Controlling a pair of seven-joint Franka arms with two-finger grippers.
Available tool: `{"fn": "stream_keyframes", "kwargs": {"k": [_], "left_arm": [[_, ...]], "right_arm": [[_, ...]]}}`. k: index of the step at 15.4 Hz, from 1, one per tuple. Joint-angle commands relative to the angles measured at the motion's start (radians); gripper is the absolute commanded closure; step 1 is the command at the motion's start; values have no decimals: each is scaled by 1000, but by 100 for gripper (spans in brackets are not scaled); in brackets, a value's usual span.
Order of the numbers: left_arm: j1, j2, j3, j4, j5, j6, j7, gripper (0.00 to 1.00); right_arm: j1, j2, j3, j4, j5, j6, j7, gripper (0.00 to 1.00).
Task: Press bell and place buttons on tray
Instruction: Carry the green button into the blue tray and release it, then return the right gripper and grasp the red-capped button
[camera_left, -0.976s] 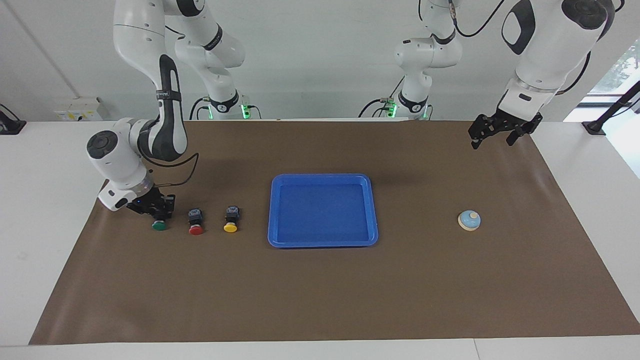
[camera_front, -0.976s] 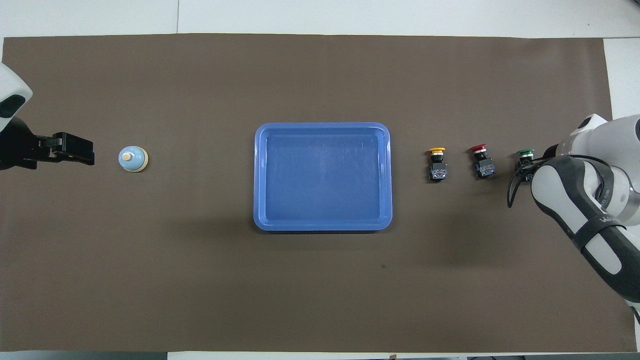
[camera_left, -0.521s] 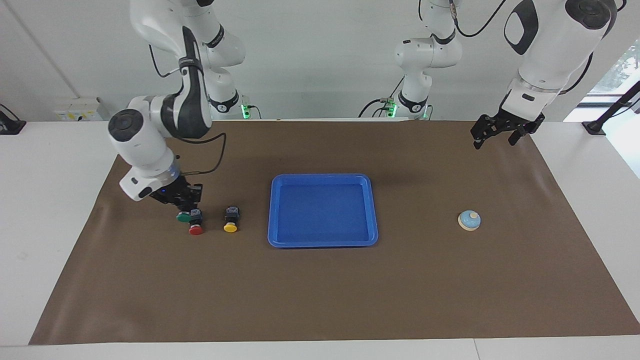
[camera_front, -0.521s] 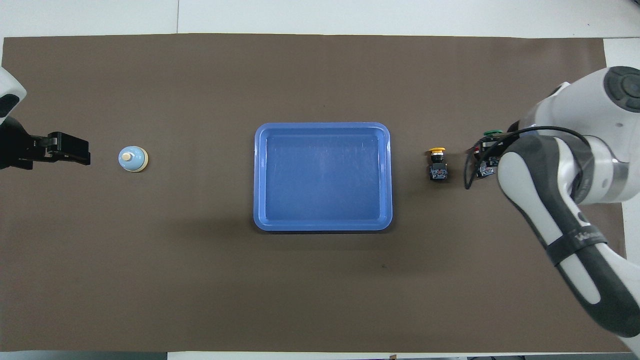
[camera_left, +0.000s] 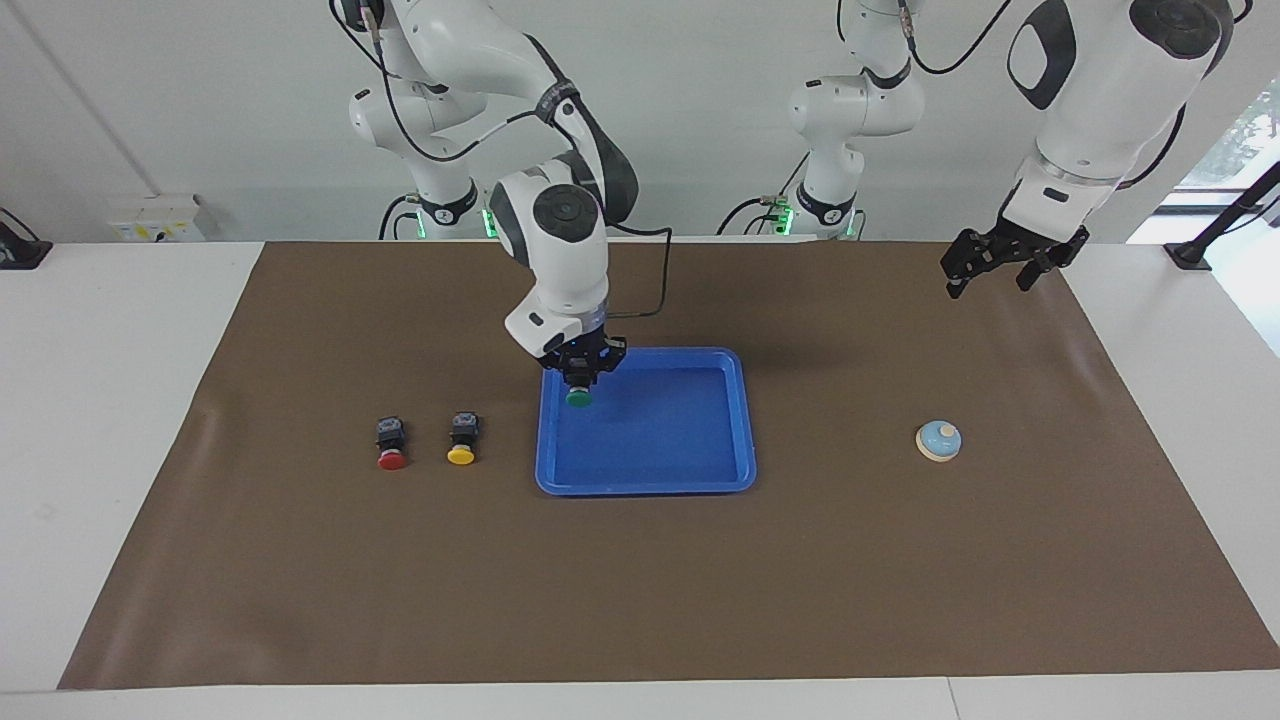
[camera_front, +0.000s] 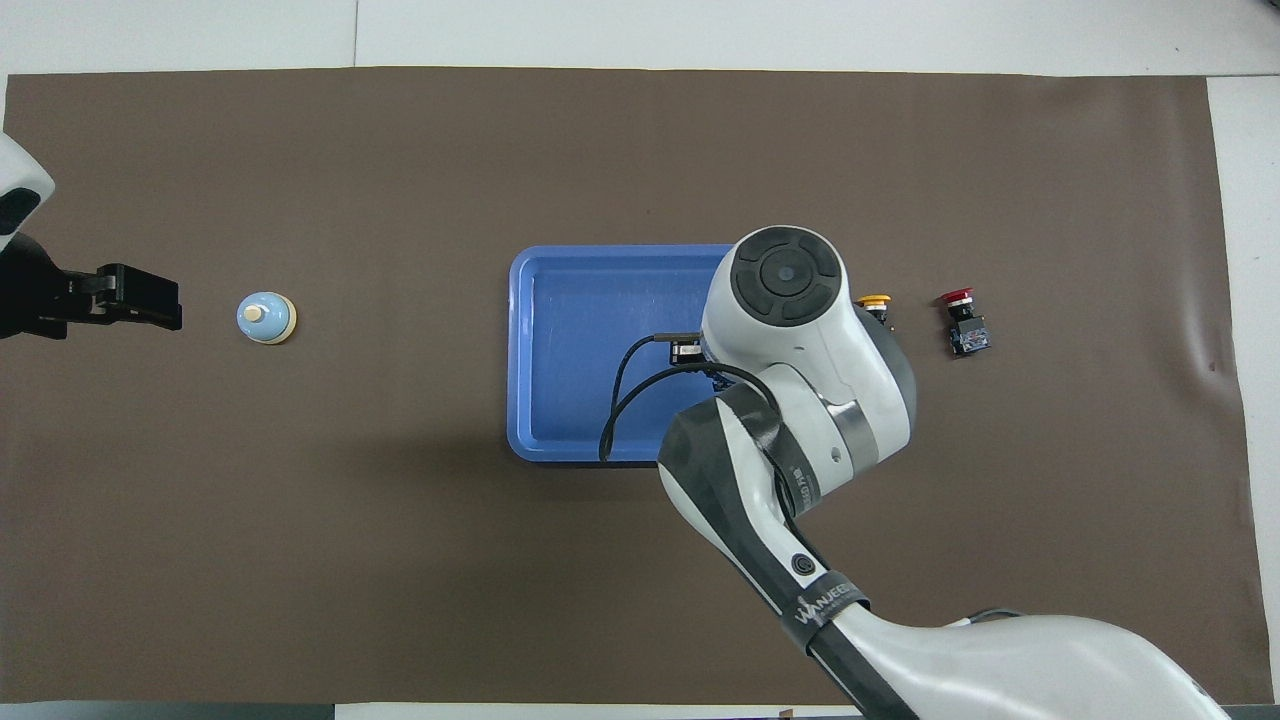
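Note:
My right gripper (camera_left: 579, 384) is shut on the green button (camera_left: 578, 398) and holds it low over the blue tray (camera_left: 742, 420), above the middle of the side toward the right arm's end. In the overhead view the right arm hides the green button and part of the tray (camera_front: 520, 350). The red button (camera_left: 391, 444) (camera_front: 962, 320) and the yellow button (camera_left: 461, 440) (camera_front: 875, 300) lie on the mat beside the tray, toward the right arm's end. The light-blue bell (camera_left: 938, 440) (camera_front: 266, 317) stands toward the left arm's end. My left gripper (camera_left: 990, 278) (camera_front: 150, 298) waits open in the air beside the bell.
A brown mat (camera_left: 640, 580) covers the table. The yellow button lies closest to the tray's edge, and the red one lies just past it.
My right gripper has lifted the green button from beside the red button and carried it across to over the tray. The left arm has stayed still.

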Motion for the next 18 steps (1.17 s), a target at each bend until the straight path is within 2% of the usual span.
{"fn": "stream_keyframes", "kwargs": {"k": [1,5,6,7,8,10,12,15,18], "left_arm": [[4,-21,6,-17,-9,2,1,0],[2,-21,6,-17,-9,2,1,0],[2,-21,6,-17,-9,2,1,0],[2,-21,6,-17,-9,2,1,0],[4,-21,6,-17,-9,2,1,0],[4,-21,6,-17,-9,2,1,0],[2,-21,6,-17,-9,2,1,0],[4,-21,6,-17,-9,2,1,0],[4,-21,6,-17,-9,2,1,0]], "right_arm": [[-11,47,-7,19,13,23,-4,100],[4,60,-5,-16,40,89,3,100],[4,58,-7,-22,52,94,8,85],[4,57,-7,-23,52,82,9,38],[2,49,-10,-21,46,77,5,0],[-21,32,-16,16,39,2,-9,0],[-92,-4,-19,50,39,-76,-67,0],[-255,-69,-19,17,36,-101,-275,0],[-396,-78,-22,-16,-35,-81,-523,0]]}}
